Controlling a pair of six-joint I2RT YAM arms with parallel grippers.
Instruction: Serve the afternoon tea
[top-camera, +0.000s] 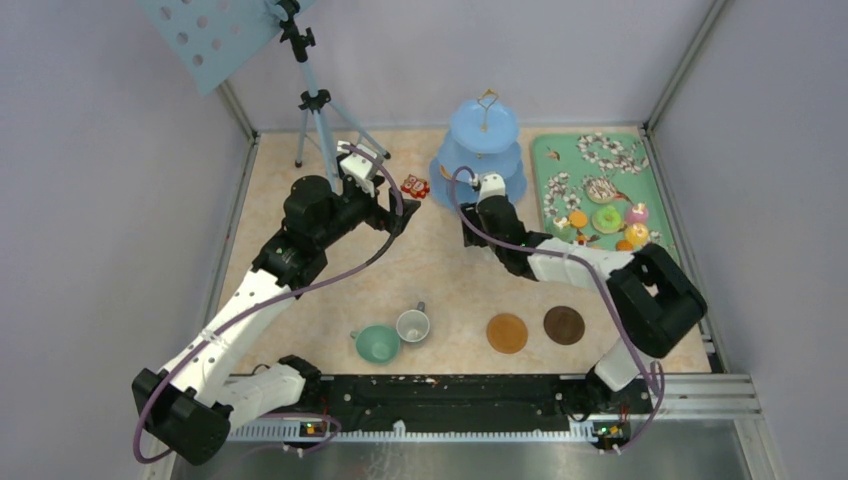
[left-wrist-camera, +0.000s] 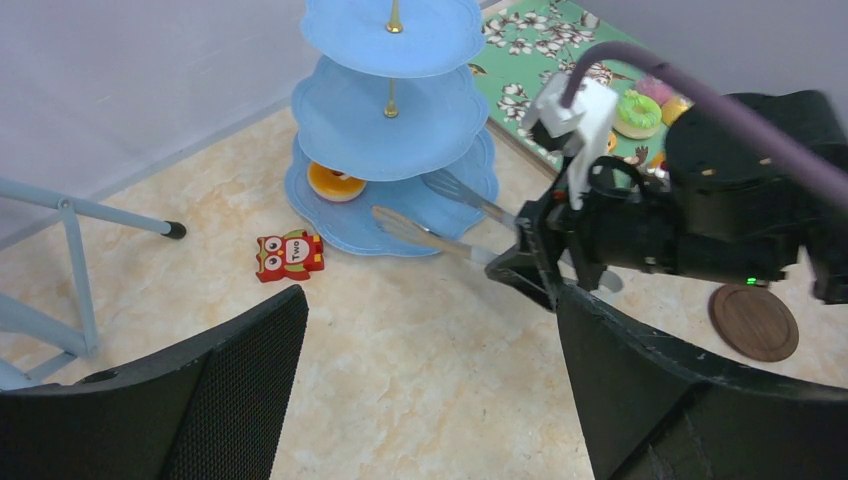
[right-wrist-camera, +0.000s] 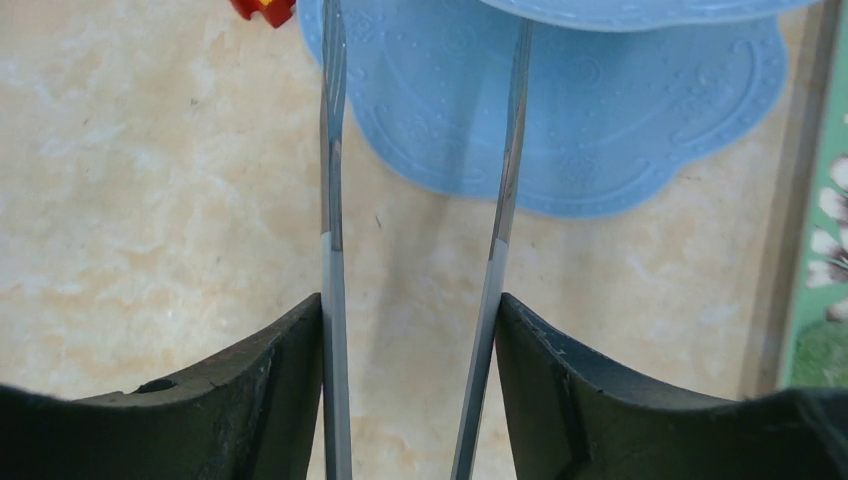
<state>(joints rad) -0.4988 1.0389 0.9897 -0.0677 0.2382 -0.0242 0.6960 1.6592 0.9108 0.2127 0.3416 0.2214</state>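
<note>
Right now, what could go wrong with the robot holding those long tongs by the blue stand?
The tongs reach under the middle tier of the stand; lifting carelessly might bump and tip it. Their tips sit near the orange donut, so a nudge could push it off. The right gripper pinches only thin metal arms, which might slip.

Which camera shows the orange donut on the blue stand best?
The left wrist view: the orange donut sits plainly on the bottom tier of the stand. In the top view, upper tiers hide it. The right wrist view misses it too.
</note>
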